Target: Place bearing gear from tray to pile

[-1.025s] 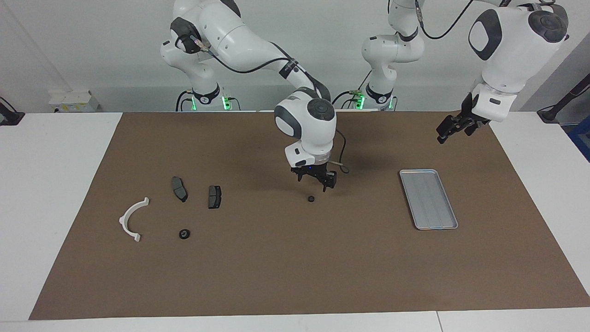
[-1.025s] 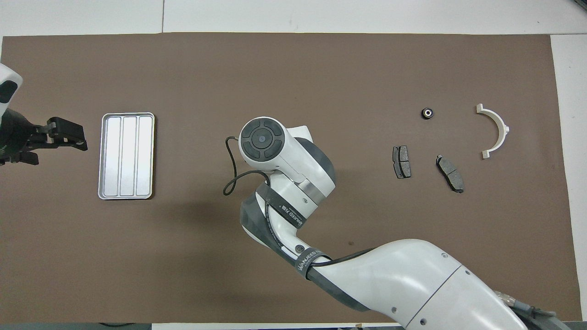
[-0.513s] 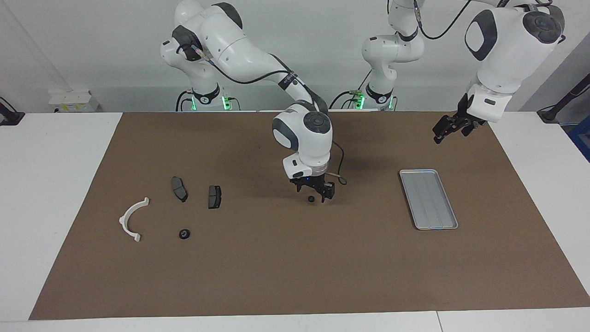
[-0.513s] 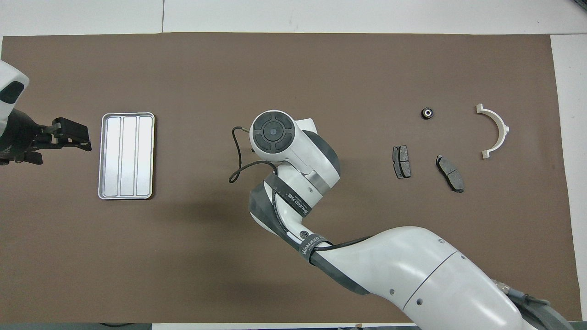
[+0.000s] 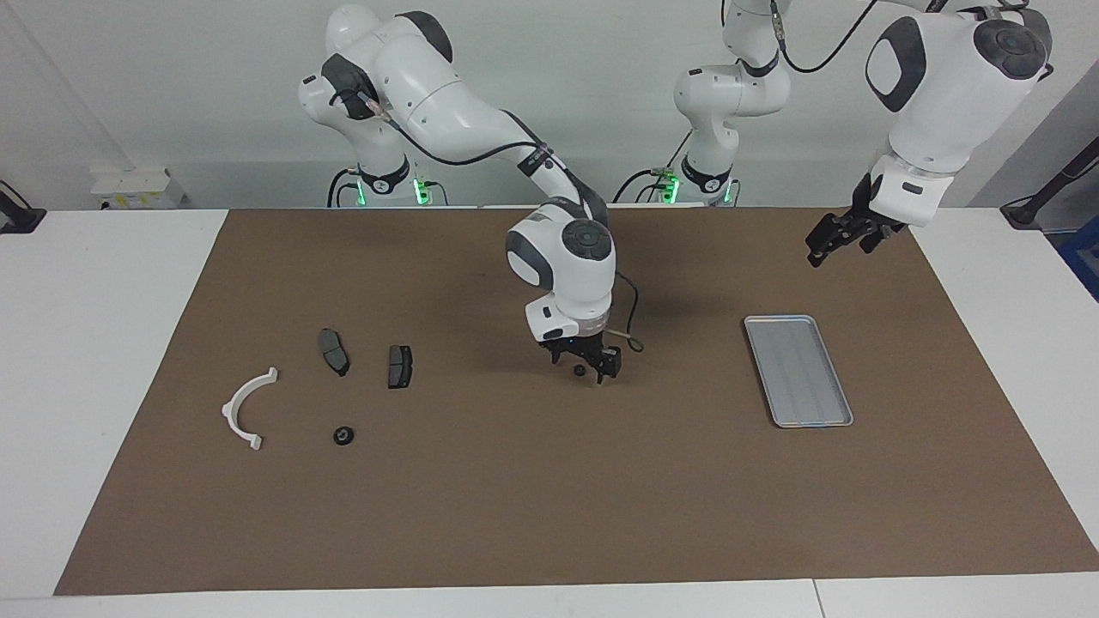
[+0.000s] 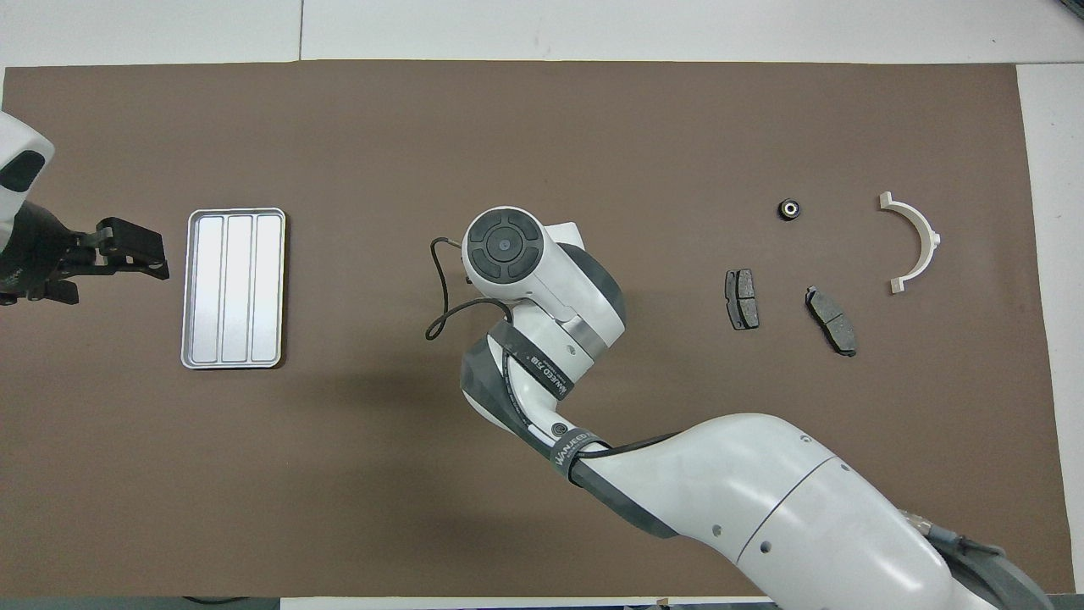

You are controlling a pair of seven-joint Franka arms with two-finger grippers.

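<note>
A small black bearing gear (image 5: 580, 370) lies on the brown mat mid-table, between the tray and the pile. My right gripper (image 5: 583, 367) is down at the mat, open, with one finger on each side of this gear. The right hand hides the gear in the overhead view. The silver ribbed tray (image 5: 777, 320) (image 6: 235, 211) is empty. The pile holds a white semicircular bracket (image 5: 245, 408) (image 6: 919, 237), two dark brake pads (image 5: 334, 351) (image 5: 399, 366) and a second bearing gear (image 5: 343, 435) (image 6: 789, 208). My left gripper (image 5: 822, 246) (image 6: 131, 252) hangs raised over the mat beside the tray.
The brown mat (image 5: 549, 515) covers most of the white table. The right arm's forearm (image 6: 762, 508) stretches over the mat's part nearest the robots. A loose cable (image 5: 634, 330) loops off the right wrist.
My right gripper has come down from above the gear until its fingers straddle it at the mat. The left gripper has held still.
</note>
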